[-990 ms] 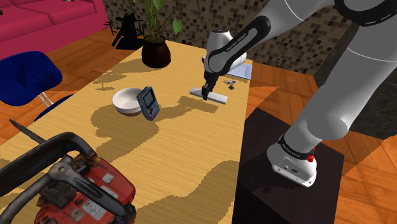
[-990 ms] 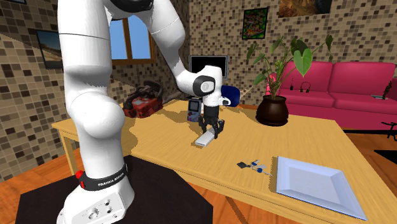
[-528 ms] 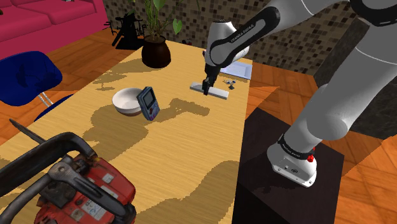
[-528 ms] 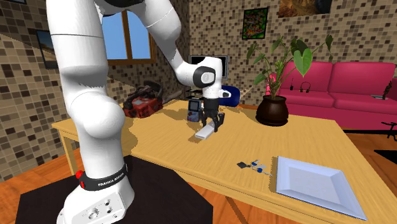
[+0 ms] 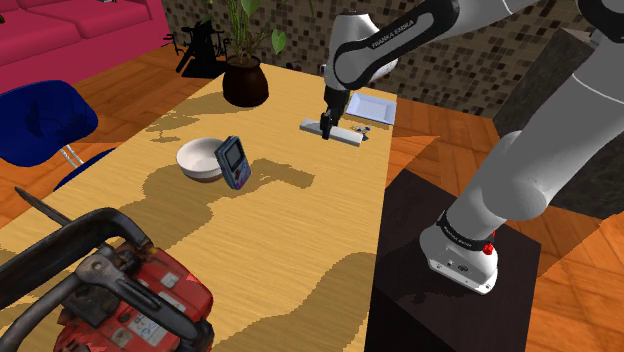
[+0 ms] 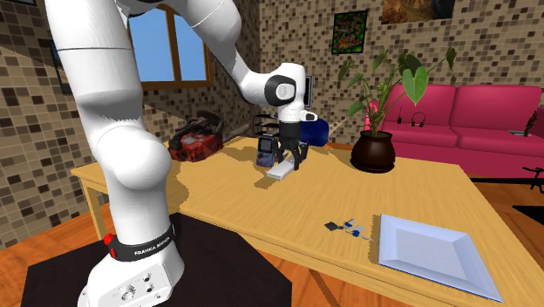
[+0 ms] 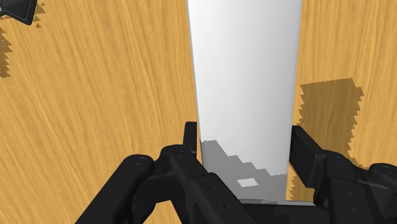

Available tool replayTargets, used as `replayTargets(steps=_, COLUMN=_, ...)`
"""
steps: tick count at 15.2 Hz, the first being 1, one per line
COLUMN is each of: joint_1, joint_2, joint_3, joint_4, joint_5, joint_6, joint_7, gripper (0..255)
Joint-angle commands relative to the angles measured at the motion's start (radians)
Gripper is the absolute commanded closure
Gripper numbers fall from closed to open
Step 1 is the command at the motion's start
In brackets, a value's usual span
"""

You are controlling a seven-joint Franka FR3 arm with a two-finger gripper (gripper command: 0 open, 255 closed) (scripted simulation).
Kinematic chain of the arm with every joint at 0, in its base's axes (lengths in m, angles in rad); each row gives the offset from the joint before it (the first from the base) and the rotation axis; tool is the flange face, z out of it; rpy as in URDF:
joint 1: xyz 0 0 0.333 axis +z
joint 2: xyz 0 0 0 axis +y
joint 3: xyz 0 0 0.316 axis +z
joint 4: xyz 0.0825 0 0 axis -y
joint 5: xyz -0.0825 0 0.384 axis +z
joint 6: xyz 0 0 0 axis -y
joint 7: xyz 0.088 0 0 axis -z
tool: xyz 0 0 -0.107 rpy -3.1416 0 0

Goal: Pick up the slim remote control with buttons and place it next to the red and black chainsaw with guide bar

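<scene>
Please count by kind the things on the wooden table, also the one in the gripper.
remote: 1
chainsaw: 1
bowl: 1
game console: 1
potted plant: 1
tray: 1
small dark thing: 1
Total: 7

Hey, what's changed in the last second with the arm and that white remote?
The pincer, shut on the white remote, has risen and lifted it clear of the wooden table. A second ago the remote lay flat on the wood with the pincer down over it. The bowl, the handheld game console and the chainsaw have not moved.
</scene>
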Motion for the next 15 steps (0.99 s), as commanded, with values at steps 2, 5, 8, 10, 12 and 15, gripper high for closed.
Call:
replayTargets(steps=2, joint_1=0.0, joint_2=-0.024, joint_3=0.0, joint_4=0.02, joint_5=-0.003, joint_6=-0.044, joint_7=0.003, gripper=255)
replayTargets(steps=5, joint_1=-0.001, joint_2=-0.048, joint_3=0.001, joint_4=0.038, joint_5=-0.006, joint_6=-0.086, joint_7=0.006, gripper=255)
replayTargets(steps=8, joint_1=-0.001, joint_2=-0.071, joint_3=0.001, joint_4=0.057, joint_5=-0.009, joint_6=-0.128, joint_7=0.008, gripper=255)
replayTargets(steps=10, joint_1=-0.001, joint_2=-0.085, joint_3=0.002, joint_4=0.072, joint_5=-0.01, joint_6=-0.156, joint_7=0.01, gripper=255)
replayTargets(steps=12, joint_1=-0.001, joint_2=-0.098, joint_3=0.002, joint_4=0.087, joint_5=-0.012, joint_6=-0.184, joint_7=0.011, gripper=255)
replayTargets(steps=15, joint_1=-0.001, joint_2=-0.116, joint_3=0.003, joint_4=0.111, joint_5=-0.013, joint_6=-0.226, joint_7=0.013, gripper=255)
